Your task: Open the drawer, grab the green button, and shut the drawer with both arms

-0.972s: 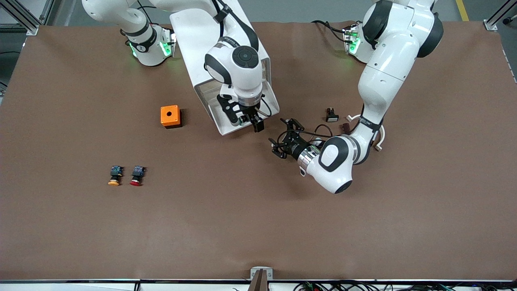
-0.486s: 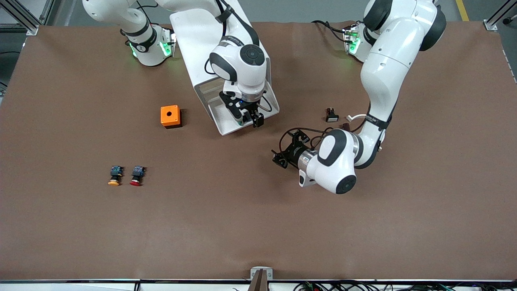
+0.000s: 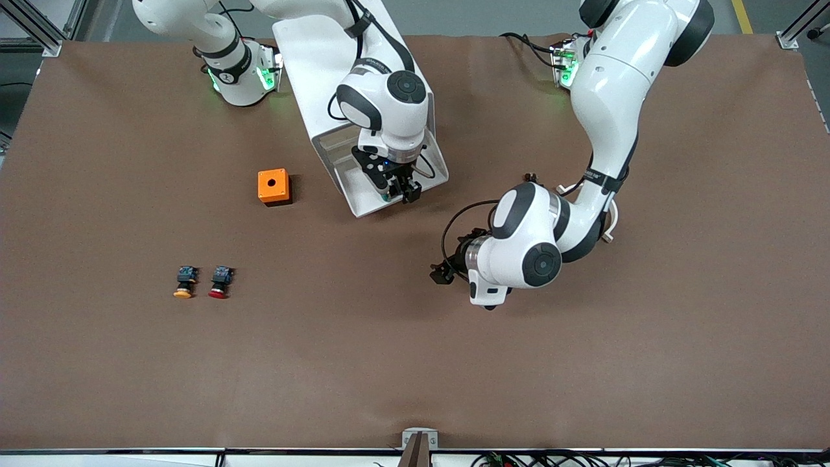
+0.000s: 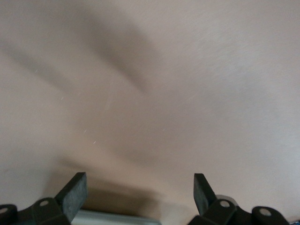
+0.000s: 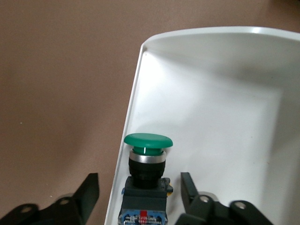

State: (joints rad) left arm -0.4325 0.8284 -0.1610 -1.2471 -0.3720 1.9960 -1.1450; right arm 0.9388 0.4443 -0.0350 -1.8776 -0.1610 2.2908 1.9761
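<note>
Lying in the open drawer (image 5: 225, 108), against its wall: the button (image 5: 146, 180), between the right gripper (image 5: 138, 192) fingers. Hanging over bare table (image 3: 363, 363), nearer the camera than the drawer: the left gripper (image 4: 138, 190).

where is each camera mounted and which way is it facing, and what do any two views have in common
Front view: high across the table, facing both arms; right gripper over the open drawer, left gripper over bare table.
Left wrist view: on the left arm's wrist, looking down at bare table between its open fingers.
Right wrist view: on the right arm's wrist, looking into the drawer at the green button between its fingers.
Shared: front and right wrist views both show the drawer and right gripper.
</note>
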